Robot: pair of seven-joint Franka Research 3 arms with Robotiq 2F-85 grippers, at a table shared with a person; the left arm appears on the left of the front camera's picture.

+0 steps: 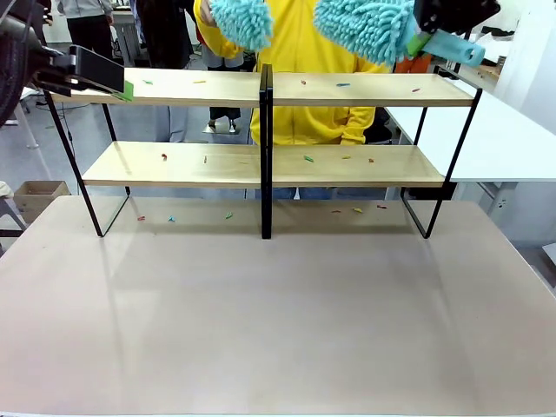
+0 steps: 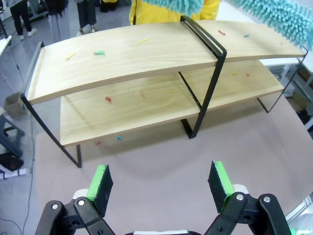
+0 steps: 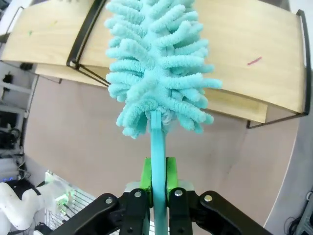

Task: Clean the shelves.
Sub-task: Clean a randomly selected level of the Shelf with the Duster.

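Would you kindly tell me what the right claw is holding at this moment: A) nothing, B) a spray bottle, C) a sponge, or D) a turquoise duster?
D: the right claw is shut on the handle of the fluffy turquoise duster, whose head hangs over the shelves.

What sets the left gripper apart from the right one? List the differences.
The left gripper is open and empty; the right gripper is shut on the handle of a turquoise duster. The left gripper sits by the left end of the top board of the shelves; the right gripper is above its right end. Both are black with green pads.
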